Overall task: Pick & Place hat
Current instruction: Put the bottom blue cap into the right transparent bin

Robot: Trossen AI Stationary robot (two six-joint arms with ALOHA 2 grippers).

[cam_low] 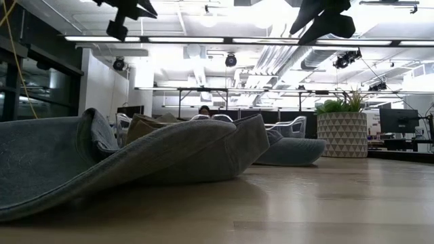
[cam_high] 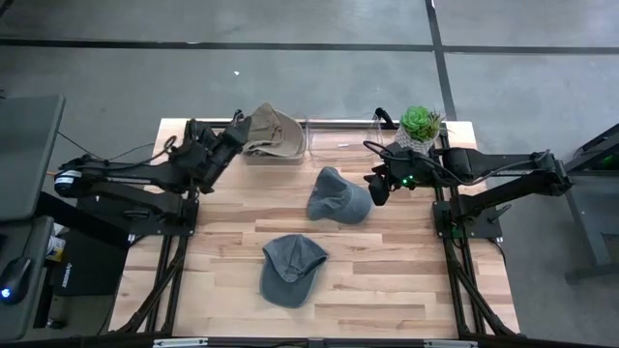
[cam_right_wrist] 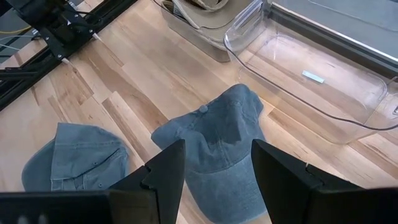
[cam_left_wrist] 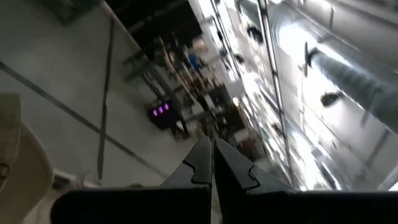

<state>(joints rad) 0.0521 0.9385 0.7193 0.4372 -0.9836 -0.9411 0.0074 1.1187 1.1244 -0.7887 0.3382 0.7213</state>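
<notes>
- The left gripper point(cam_high: 235, 127) sits at the far left of the table beside the tan fabric cap point(cam_high: 274, 131), which rests in a small container point(cam_high: 276, 155); its jaws are pressed fully together with nothing between them.
- The right gripper point(cam_high: 377, 188) hovers just beside the slate-blue denim cap point(cam_high: 338, 196) mid-table, jaws spread and empty.
- A second blue-grey denim cap point(cam_high: 290, 269) lies nearer the front edge, well apart from both arms.
- The clear plastic bin point(cam_right_wrist: 311, 78) behind the middle cap looks empty (probably the drop spot, though that is a guess).
- To do this well, I judge the right arm should descend over the crown, pinch a fold of fabric rather than the stiff brim, and lift straight up before swinging to the bin.
</notes>
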